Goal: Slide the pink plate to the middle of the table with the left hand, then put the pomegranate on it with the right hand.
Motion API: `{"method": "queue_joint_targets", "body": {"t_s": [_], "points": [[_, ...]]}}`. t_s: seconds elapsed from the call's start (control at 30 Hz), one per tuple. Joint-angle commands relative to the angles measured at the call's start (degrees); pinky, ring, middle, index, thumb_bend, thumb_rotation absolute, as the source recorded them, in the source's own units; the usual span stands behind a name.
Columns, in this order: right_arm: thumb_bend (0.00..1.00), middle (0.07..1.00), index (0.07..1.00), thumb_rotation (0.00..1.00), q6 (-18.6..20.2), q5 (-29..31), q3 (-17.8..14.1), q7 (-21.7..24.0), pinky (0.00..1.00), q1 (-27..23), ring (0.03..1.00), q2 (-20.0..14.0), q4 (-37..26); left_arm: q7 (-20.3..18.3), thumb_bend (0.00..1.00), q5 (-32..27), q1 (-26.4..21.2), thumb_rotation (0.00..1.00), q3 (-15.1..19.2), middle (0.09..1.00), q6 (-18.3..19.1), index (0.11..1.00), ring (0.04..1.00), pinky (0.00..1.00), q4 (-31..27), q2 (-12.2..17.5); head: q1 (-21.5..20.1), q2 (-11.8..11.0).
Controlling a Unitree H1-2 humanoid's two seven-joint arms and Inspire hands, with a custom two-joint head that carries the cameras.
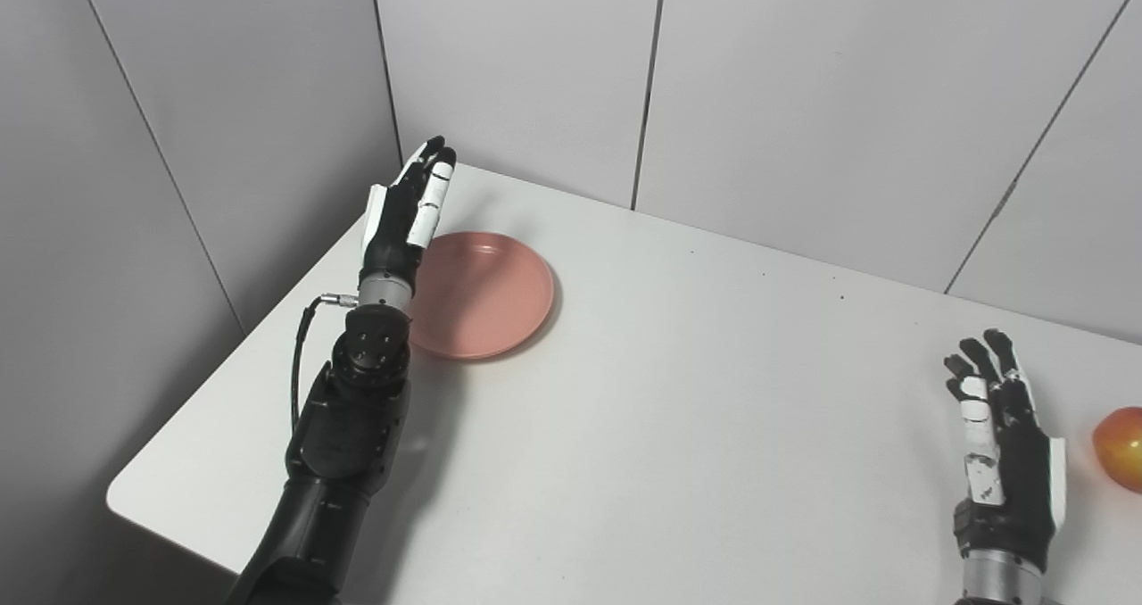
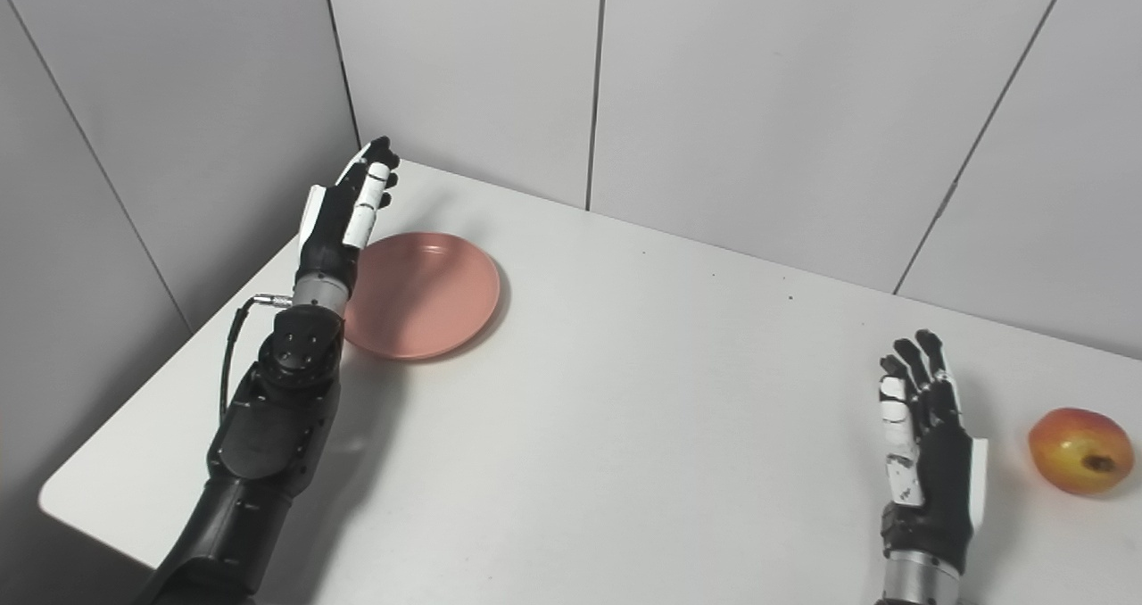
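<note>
Nothing done yet, by the look of things. Pink plate (image 1: 482,294) sitting at the far left of the white table (image 1: 678,426), well off the middle. Left hand (image 1: 406,208) raised at the plate's left rim, fingers straight and together, holding nothing; contact hard to tell. Pomegranate (image 2: 1080,451) resting at the near right edge. Right hand (image 2: 928,449) just left of the fruit, fingers spread, empty. Slide and placement both left.
</note>
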Motion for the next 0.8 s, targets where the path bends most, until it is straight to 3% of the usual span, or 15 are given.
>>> {"method": "queue_joint_targets", "body": {"t_s": [0.0, 0.27, 0.77], "points": [[0.54, 0.876, 0.9, 0.8, -1.77, 0.37, -0.23, 0.23, 0.9, 2.53, 0.856, -0.06, 2.57, 0.36, 0.6, 0.21, -1.14, 1.0, 0.32, 0.873, -2.55, 0.869, 0.867, 0.84, -0.59, 2.7, 0.0, 0.13], [0.51, 0.866, 0.895, 0.8, -1.98, 0.14, -0.14, 0.12, 0.88, 2.62, 0.846, -0.17, 2.2, -0.34, 0.61, 0.61, 0.05, 1.0, -0.04, 0.88, -0.31, 0.871, 0.872, 0.84, -1.05, 5.31, 0.44, 0.29], [0.52, 0.87, 0.896, 0.81, -1.26, -0.05, -0.15, 0.11, 0.89, 2.2, 0.849, -0.34, 2.14, -0.33, 0.59, -1.78, 0.11, 1.0, 1.06, 0.868, -2.98, 0.863, 0.849, 0.82, 4.65, 6.15, 0.91, 0.52]]}}
